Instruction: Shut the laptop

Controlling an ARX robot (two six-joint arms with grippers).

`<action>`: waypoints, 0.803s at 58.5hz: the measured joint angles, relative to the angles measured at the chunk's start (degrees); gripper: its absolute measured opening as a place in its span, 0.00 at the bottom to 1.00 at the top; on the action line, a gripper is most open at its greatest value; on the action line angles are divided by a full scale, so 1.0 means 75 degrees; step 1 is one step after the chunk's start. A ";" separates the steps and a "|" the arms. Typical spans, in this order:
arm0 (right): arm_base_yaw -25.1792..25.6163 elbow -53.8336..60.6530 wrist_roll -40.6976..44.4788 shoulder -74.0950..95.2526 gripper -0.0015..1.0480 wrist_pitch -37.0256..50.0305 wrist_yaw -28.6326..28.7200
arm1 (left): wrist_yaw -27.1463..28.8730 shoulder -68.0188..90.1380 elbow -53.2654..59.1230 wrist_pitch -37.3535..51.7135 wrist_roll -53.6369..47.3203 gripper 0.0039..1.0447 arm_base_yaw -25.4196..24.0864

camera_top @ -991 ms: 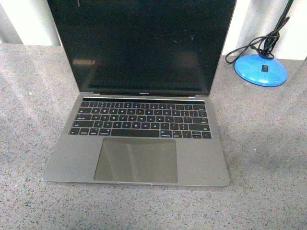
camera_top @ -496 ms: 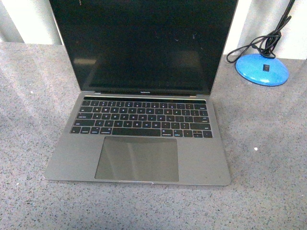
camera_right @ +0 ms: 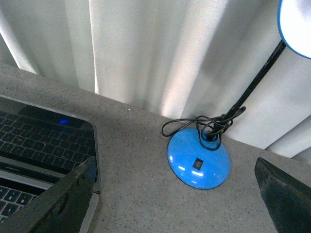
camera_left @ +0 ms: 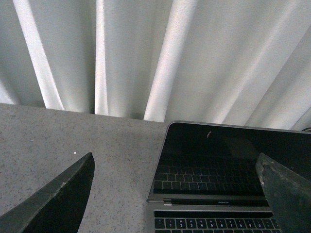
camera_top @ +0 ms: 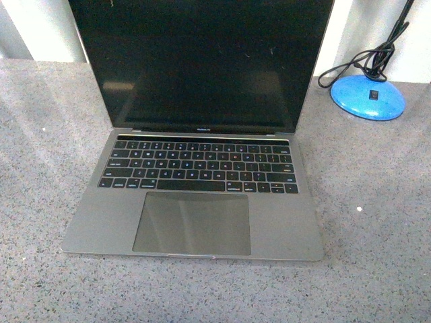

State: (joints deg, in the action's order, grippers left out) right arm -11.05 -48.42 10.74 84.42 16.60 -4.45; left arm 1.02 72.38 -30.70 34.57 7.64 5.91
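Note:
The laptop (camera_top: 195, 222) lies open on the speckled grey table (camera_top: 377, 222), its black screen (camera_top: 202, 60) upright and dark, with the keyboard and trackpad facing me. Neither gripper shows in the front view. In the left wrist view my left gripper (camera_left: 174, 160) stands open, above and in front of the laptop's (camera_left: 218, 165) left screen corner, touching nothing. My right gripper (camera_right: 175, 162) is open too, over bare table between the laptop's (camera_right: 39, 141) right edge and a lamp. Nothing is between either pair of fingers.
A blue lamp base (camera_top: 368, 96) with a coiled black cable (camera_top: 363, 64) stands to the right of the screen; it also shows in the right wrist view as a blue dome (camera_right: 198, 164). White curtains (camera_left: 146, 53) hang behind the table.
The front picture shifted by a few pixels a second ago. The laptop lid stands at the same angle and nothing else has moved.

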 joint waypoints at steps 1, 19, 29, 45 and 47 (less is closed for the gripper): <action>-0.0017 -0.0070 -0.0003 0.0064 0.90 -0.0015 0.0000 | 0.0015 0.0041 -0.0017 0.0009 0.0003 0.94 0.0012; -0.0184 -0.0906 -0.0216 0.1008 0.90 0.0131 -0.0087 | 0.0102 0.1005 -0.0662 0.0201 0.0157 0.94 0.0076; -0.0213 -0.1693 -0.0283 0.1754 0.90 0.0082 -0.0134 | 0.0096 0.1714 -0.1259 0.0210 0.0154 0.94 0.0032; -0.0356 -0.2964 -0.0347 0.2675 0.75 -0.0254 -0.0032 | -0.0122 0.2567 -0.2218 0.0096 0.0149 0.68 0.0090; -0.0358 -0.3159 -0.0350 0.2801 0.67 -0.0353 0.0067 | -0.0178 0.2699 -0.2369 -0.0020 0.0201 0.60 0.0102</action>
State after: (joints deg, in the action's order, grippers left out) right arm -13.74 -72.12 8.12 105.43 13.96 -3.95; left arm -0.32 92.62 -48.47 34.41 9.15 6.68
